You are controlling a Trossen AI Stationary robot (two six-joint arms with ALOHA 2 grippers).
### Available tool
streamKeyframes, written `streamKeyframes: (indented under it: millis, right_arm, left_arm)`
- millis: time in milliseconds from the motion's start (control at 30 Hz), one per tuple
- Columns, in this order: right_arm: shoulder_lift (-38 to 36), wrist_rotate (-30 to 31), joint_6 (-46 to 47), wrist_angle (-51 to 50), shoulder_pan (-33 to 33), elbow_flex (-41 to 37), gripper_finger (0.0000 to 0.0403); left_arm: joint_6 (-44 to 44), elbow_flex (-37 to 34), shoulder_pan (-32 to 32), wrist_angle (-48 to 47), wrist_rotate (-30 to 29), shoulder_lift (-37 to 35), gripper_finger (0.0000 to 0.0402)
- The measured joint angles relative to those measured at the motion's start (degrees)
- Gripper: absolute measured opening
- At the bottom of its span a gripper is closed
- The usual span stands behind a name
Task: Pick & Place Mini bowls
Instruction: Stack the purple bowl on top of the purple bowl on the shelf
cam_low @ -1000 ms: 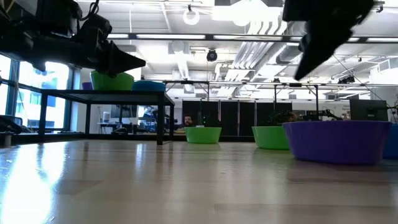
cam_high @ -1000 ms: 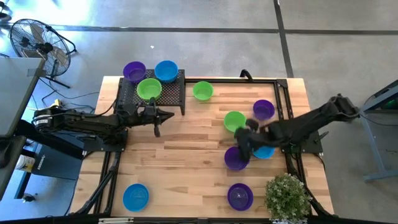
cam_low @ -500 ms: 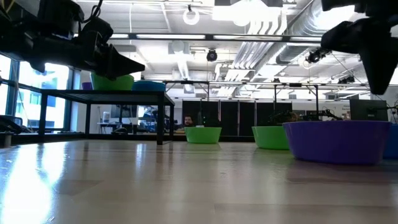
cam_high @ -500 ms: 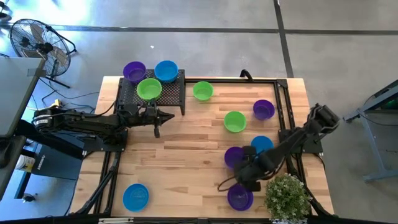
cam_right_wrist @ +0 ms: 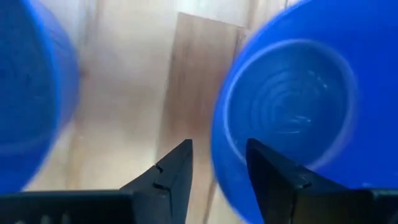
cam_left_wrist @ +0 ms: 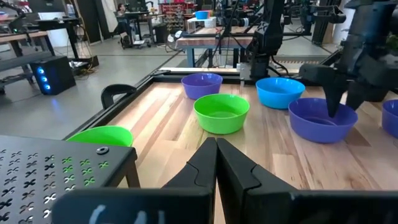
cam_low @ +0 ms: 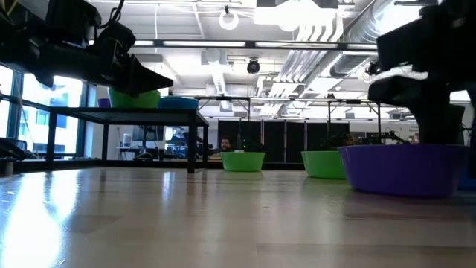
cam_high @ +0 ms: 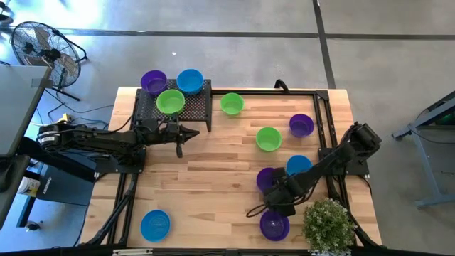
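Three mini bowls sit on top of the black rack (cam_high: 186, 107): purple (cam_high: 153, 82), blue (cam_high: 190, 81) and green (cam_high: 170, 102). Several more rest on the table: two green (cam_high: 232, 104) (cam_high: 268, 139), three purple (cam_high: 301, 125) (cam_high: 266, 178) (cam_high: 274, 226), two blue (cam_high: 298, 166) (cam_high: 155, 225). My right gripper (cam_high: 270, 203) (cam_right_wrist: 214, 171) is open and points down over the near rim of the middle purple bowl (cam_low: 401, 167). My left gripper (cam_high: 178, 136) (cam_left_wrist: 216, 149) is shut and hovers by the rack's near side. My right gripper comes from above with one finger (cam_right_wrist: 277, 177) inside the middle purple bowl's near rim (cam_right_wrist: 219, 146) and one finger (cam_right_wrist: 171, 171) outside it. I cannot tell whether either finger touches the rim. The bowl stands flat on the table.
A potted plant (cam_high: 328, 224) stands at the table's near right corner, close to the right arm. The rack takes the far left corner. Bare wood lies across the table's middle, and a blue bowl stands at the near left. A fan (cam_high: 39, 46) stands on the floor beyond.
My right gripper has swung from over the middle of the bowl cluster toward the table's near edge, then come down onto the middle purple bowl's rim. The bowls have stayed where they were.
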Motion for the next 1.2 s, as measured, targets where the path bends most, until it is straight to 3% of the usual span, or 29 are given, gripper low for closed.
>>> streamKeyframes:
  millis: [300, 567, 767, 967, 1200]
  right_arm:
    - [0.0, -1.6, -3.0, 2.7, -2.9, -1.0, 0.0009]
    - [0.0, -0.6, -13.2, 2.3, -9.0, 6.5, 0.0003]
    - [0.8, 0.0, -23.9, 9.0, -14.9, 12.1, 0.0003]
    - [9.4, -3.0, -35.0, 10.7, -19.0, 19.7, 0.0003]
    - [20.8, -5.0, -45.9, 5.9, -19.5, 31.2, 0.0002]
  left_arm:
    - [0.0, 0.0, 0.0, -0.1, 0.0, 0.0, 0.0001]
    - [-0.2, 0.0, 0.0, 0.2, 0.0, 0.0, 0.0001]
    - [-0.2, 0.0, 0.0, 0.2, -0.1, 0.0, 0.0001]
    - [-0.2, 0.0, 0.0, 0.1, -0.1, 0.0, 0.0001]
    - [-0.2, 0.0, 0.0, 0.1, -0.2, 0.0, 0.0001]
